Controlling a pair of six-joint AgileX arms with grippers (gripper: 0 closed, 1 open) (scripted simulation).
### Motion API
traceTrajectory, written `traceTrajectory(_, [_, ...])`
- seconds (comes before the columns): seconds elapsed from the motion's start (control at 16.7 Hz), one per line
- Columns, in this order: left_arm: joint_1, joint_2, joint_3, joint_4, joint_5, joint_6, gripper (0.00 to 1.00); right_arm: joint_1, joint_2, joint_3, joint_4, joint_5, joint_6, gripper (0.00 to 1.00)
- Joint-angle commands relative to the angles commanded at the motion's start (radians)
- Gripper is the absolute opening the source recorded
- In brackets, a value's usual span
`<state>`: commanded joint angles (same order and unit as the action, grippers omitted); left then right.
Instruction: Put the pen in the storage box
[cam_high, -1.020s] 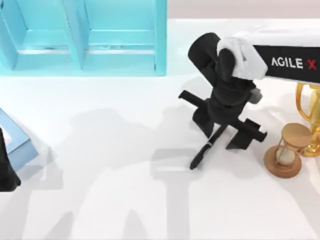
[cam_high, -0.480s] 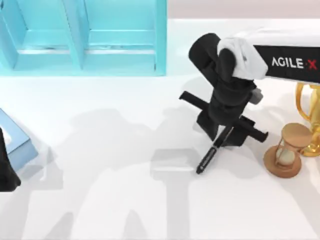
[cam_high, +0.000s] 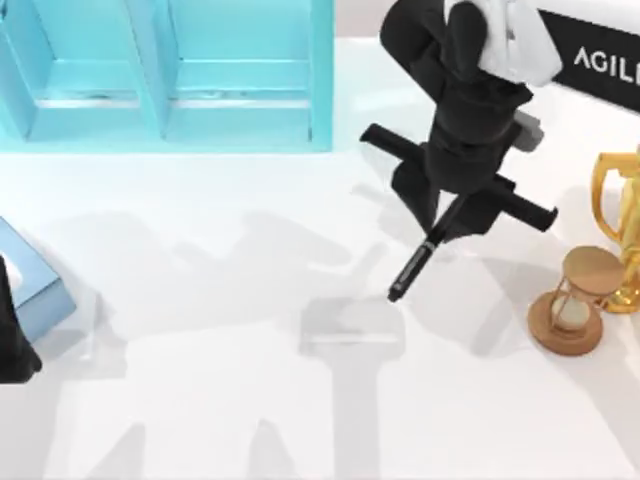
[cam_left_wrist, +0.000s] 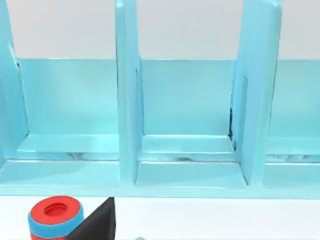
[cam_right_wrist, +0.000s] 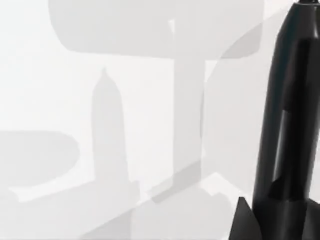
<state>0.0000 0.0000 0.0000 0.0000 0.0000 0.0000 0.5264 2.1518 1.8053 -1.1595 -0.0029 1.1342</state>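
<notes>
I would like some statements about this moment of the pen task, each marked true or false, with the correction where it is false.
1. The right gripper is shut on the pen. True.
2. The pen already lies inside the storage box. False: it hangs from the right gripper above the white table, to the right of the box.
3. An hourglass stands at the table's right side, beside a golden trophy. True.
4. The left gripper holds the hourglass. False: the left arm is parked at the table's left edge, far from it.
5. The storage box is light blue with upright dividers. True.
</notes>
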Motion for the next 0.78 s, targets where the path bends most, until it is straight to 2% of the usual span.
traceTrajectory(0.18, [0.0, 0.0, 0.0, 0.0, 0.0, 0.0, 1.0, -0.001, -0.021, 0.049, -0.061, 0.001, -0.003, 0.0])
traceTrajectory(0.54, [0.0, 0.0, 0.0, 0.0, 0.0, 0.0, 1.0, -0.005, -0.03, 0.061, -0.047, -0.002, -0.006, 0.0])
traceTrajectory(0.78, [0.0, 0.0, 0.0, 0.0, 0.0, 0.0, 1.0, -0.114, -0.126, 0.165, 0.045, -0.02, -0.042, 0.0])
